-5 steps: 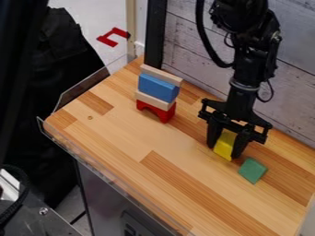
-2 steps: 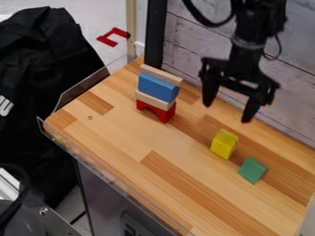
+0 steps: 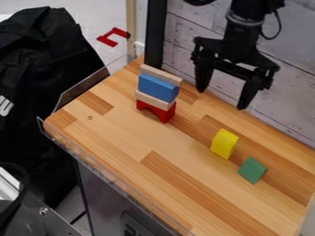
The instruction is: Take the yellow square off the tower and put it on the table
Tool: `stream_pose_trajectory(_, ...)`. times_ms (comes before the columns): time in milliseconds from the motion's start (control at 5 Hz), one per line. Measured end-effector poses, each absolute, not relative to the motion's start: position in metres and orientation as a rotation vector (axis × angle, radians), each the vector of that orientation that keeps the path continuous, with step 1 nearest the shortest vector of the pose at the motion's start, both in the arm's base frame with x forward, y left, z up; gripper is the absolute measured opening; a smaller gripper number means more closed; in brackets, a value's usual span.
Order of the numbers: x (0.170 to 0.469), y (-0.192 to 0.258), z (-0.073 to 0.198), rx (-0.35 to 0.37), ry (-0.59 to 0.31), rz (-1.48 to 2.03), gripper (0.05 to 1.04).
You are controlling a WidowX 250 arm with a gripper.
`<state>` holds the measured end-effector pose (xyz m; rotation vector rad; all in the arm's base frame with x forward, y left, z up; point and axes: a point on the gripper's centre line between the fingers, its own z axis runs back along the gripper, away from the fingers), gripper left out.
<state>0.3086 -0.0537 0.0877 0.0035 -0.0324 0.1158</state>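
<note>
Whitewashed plank wall (image 3: pixel 283 78) behind; black cloth (image 3: pixel 46 78) draped at left over pale floor (image 3: pixel 92 14).

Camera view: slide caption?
Open claw above the yellow block, which stands on the wooden tabletop between the block tower and green block.

The robot arm (image 3: pixel 243 32) is cut off at one o'clock, the black cloth (image 3: pixel 49 69) at nine. The table (image 3: pixel 123 133) leaves view at five o'clock.
</note>
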Motion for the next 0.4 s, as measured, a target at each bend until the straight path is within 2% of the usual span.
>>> stream_pose_trajectory(200,0.3020,-0.0358,0.0936,0.017,-0.022,0.153,0.999)
stream_pose_trajectory(400,0.3003,-0.0270,0.0947,0.000,-0.009,0.150,0.999)
